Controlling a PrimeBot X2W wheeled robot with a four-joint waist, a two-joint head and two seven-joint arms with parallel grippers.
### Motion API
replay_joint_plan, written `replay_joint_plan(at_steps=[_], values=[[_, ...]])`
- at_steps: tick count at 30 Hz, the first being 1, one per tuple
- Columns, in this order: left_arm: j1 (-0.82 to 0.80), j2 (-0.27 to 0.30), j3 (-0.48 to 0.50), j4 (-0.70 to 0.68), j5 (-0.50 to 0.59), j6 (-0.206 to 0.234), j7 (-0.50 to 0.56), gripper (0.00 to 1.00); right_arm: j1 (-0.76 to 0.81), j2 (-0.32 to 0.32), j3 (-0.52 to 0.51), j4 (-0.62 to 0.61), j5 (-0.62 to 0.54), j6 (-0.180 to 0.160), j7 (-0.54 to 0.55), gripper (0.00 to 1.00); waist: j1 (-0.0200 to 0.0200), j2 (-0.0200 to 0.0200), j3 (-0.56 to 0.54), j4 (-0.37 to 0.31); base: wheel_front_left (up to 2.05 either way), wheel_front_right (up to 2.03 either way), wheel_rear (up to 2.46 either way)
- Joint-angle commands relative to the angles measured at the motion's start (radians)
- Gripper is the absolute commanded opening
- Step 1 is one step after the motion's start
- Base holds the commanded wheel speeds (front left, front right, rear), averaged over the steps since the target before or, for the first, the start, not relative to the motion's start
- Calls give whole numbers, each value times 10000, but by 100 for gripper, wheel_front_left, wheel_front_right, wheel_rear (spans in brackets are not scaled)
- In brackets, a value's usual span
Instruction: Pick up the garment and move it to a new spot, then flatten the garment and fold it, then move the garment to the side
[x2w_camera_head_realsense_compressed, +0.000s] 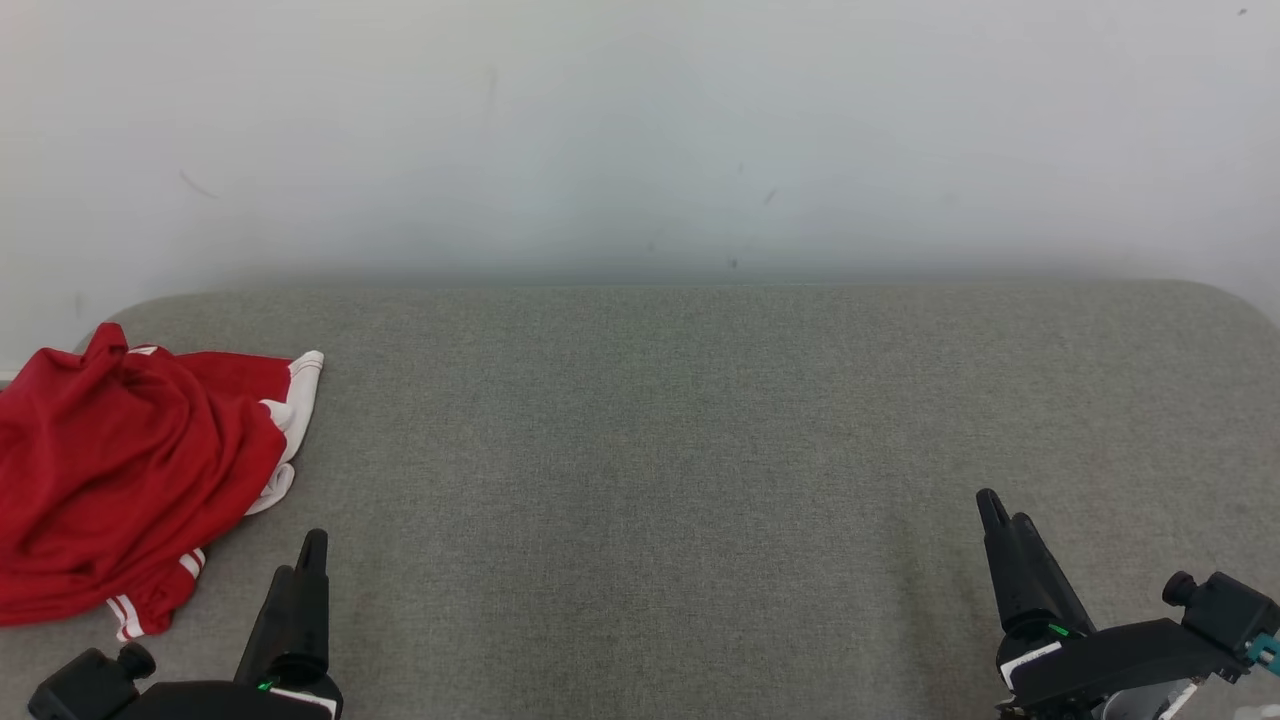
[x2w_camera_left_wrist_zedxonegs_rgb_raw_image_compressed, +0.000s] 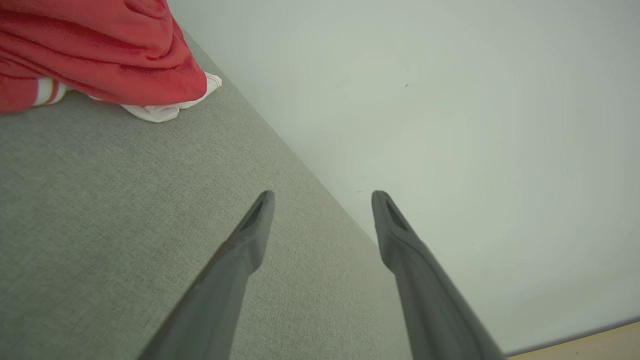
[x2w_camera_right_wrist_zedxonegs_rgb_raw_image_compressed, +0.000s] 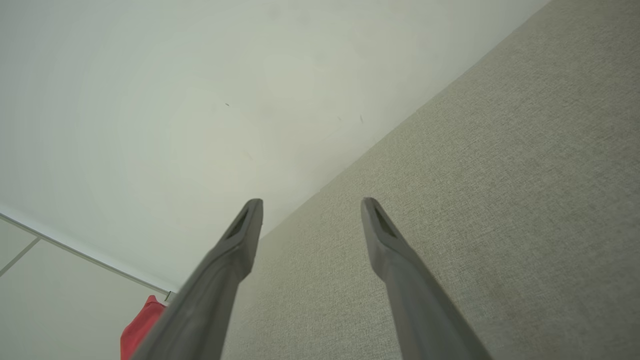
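A crumpled red garment (x2w_camera_head_realsense_compressed: 120, 470) with white trim and stripes lies in a heap at the far left of the grey fabric table (x2w_camera_head_realsense_compressed: 700, 450). The left wrist view shows the garment (x2w_camera_left_wrist_zedxonegs_rgb_raw_image_compressed: 95, 50) at its top left corner, and a red scrap of the garment (x2w_camera_right_wrist_zedxonegs_rgb_raw_image_compressed: 140, 330) peeks out at the bottom left of the right wrist view. My left gripper (x2w_camera_head_realsense_compressed: 305, 560) hovers just right of the heap's near end, open and empty, its fingers (x2w_camera_left_wrist_zedxonegs_rgb_raw_image_compressed: 245, 250) spread. My right gripper (x2w_camera_head_realsense_compressed: 1000, 515) is low at the right, open with nothing in it.
A pale wall (x2w_camera_head_realsense_compressed: 640, 130) rises behind the table's far edge. The table's rounded corners lie at the far left and far right. A strip of wood-coloured upright surface shows in the left wrist view's bottom right corner.
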Motion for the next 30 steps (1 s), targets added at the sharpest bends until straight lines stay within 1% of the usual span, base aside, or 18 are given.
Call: replay_joint_plan(at_steps=[1, 7, 16, 25, 30], values=[[-202, 169, -80, -135, 335, 119, -89, 100, -153, -100, -66, -104, -340, 0, 41, 100, 0, 0, -3, 11, 0, 0, 0], [-276, 441, -364, -206, 1001, 399, -220, 100, -155, -108, -216, -185, -1368, 0, 160, 100, 0, 0, -18, 51, 0, 0, 0], [-300, 751, -781, -346, 1807, 799, -353, 100, -188, -117, -622, -498, -3284, 0, 512, 100, 0, 0, -30, 80, 0, 0, 0], [-390, 1073, -1165, -417, 2543, 1165, -410, 100, -123, -124, -663, -767, -4364, 0, 904, 100, 0, 0, -14, 118, 0, 0, 0], [-448, 1263, -1390, -426, 2965, 1346, -450, 100, -120, -128, -764, -826, -4743, 0, 1031, 100, 0, 0, -13, 149, 0, 0, 0]])
